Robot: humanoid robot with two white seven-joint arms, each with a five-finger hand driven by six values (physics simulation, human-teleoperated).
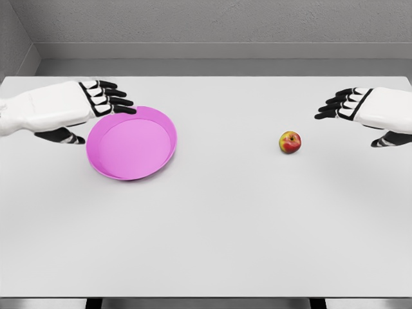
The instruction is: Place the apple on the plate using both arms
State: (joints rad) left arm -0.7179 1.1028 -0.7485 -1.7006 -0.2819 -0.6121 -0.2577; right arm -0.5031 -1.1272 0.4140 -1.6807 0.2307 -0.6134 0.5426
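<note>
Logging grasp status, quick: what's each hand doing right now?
Left hand: open, holding nothing, at the plate rim.
Right hand: open, holding nothing, apart from the apple.

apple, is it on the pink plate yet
No, the apple lies on the white table, well apart from the pink plate.

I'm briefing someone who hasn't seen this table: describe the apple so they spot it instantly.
Start at the white table and look at its right half, away from the pink plate on the left. The apple lies alone there, just short of the right hand. It is the only small, round, red-and-yellow thing in sight.
</note>
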